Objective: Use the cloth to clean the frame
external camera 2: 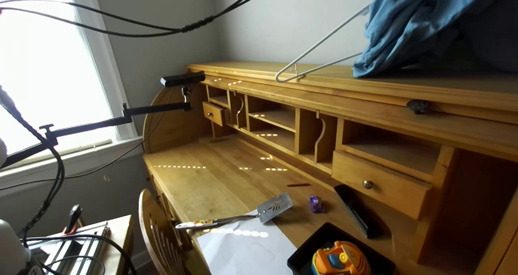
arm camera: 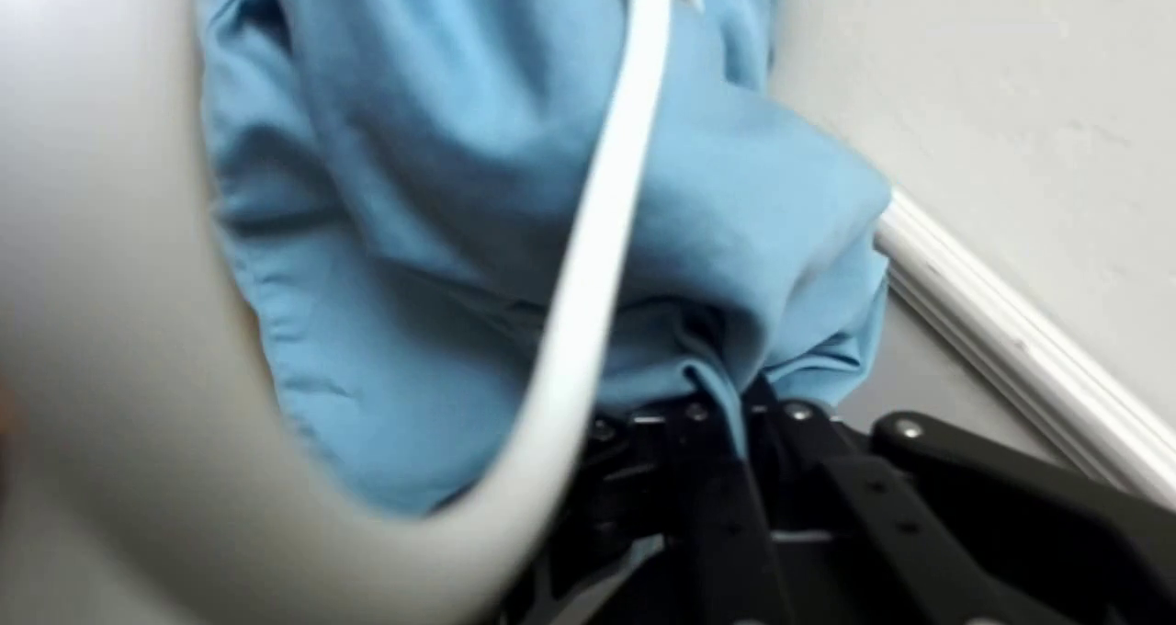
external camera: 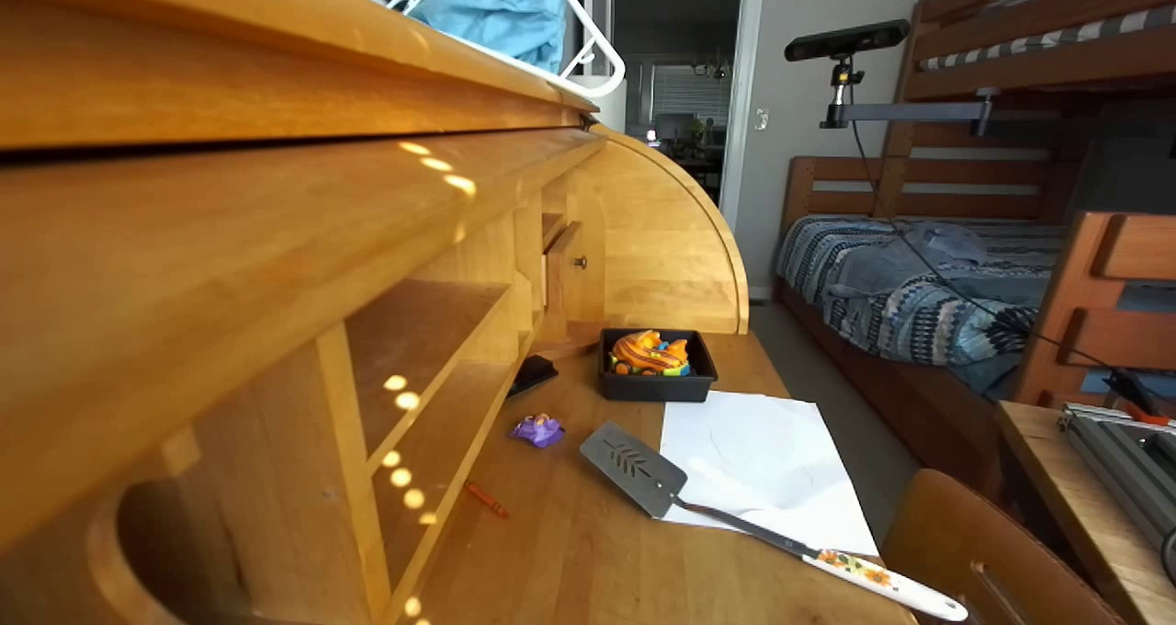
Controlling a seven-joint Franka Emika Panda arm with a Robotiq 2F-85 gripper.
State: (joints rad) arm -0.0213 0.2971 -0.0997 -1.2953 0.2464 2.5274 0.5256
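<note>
The blue cloth point(arm camera: 478, 175) fills much of the wrist view, bunched and folded. My gripper point(arm camera: 746, 414) is shut on it, with a fold pinched between the dark fingers. In both exterior views the cloth point(external camera: 501, 18) point(external camera 2: 421, 28) is at the top of the wooden desk point(external camera: 276, 221) point(external camera 2: 453, 89); whether it touches the desk top I cannot tell. A white hanger point(arm camera: 597, 239) passes in front of the cloth, close to the camera. The gripper is not clearly visible in the exterior views. No separate frame shows apart from the desk's woodwork.
The hanger point(external camera 2: 323, 40) reaches past the desk top's front edge. Below are a spatula point(external camera: 634, 469), white paper point(external camera: 763, 450), a black tray point(external camera: 657, 389) with an orange toy point(external camera: 648, 354), a purple wrapper point(external camera: 538, 430) and a crayon point(external camera: 487, 500). A camera arm point(external camera 2: 158, 108) stands beside the desk.
</note>
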